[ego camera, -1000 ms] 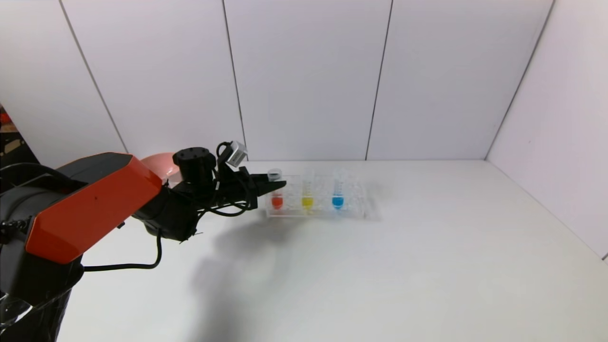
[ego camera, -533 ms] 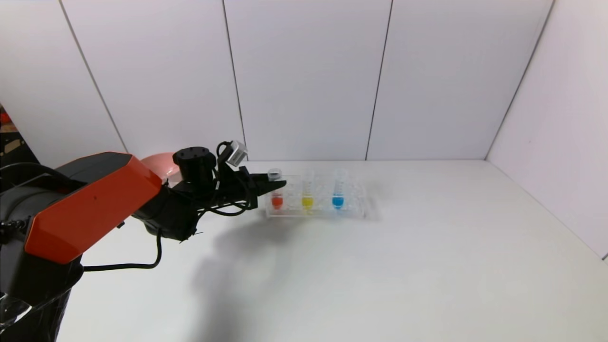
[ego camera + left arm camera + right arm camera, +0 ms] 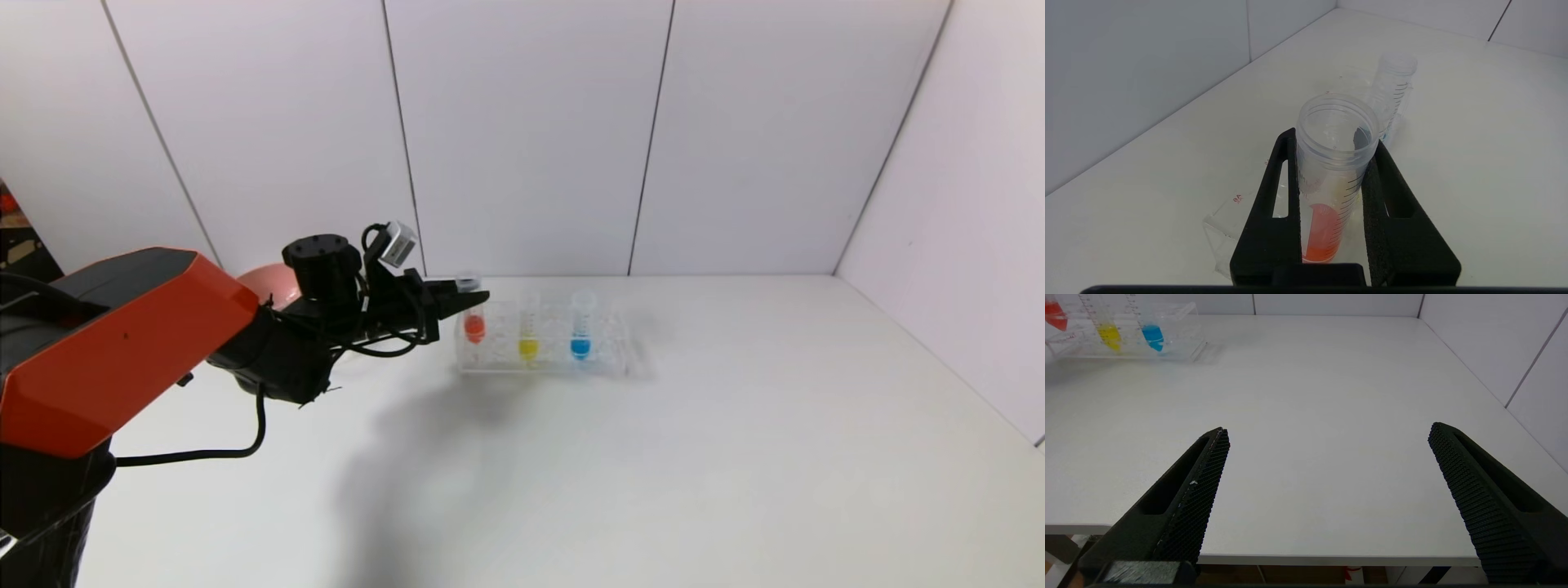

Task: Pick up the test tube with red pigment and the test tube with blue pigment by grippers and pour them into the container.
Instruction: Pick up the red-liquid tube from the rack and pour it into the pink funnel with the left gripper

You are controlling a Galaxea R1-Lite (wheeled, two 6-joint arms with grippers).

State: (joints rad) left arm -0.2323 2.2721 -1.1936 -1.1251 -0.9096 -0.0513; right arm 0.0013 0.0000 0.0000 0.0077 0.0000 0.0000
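My left gripper [image 3: 472, 296] is shut on the test tube with red pigment [image 3: 473, 325], holding it upright near its open top, partly raised out of the left end of the clear rack [image 3: 608, 353]. In the left wrist view the tube [image 3: 1327, 196] sits between the two black fingers [image 3: 1267, 204]. The test tube with blue pigment [image 3: 580, 327] stands in the rack at its right end and shows in the right wrist view [image 3: 1152, 335]. My right gripper [image 3: 1327, 435] is open and empty over the table's near edge, out of the head view. The container is not in view.
A tube with yellow liquid [image 3: 528, 329] stands in the rack between the red and blue ones. A pink bowl [image 3: 269, 284] sits behind my left arm by the back wall. White walls close the table at the back and right.
My left gripper has risen with the red tube, whose tip now sits higher than the yellow and blue tips. The left arm has moved up and slightly left. The rack has stayed put.
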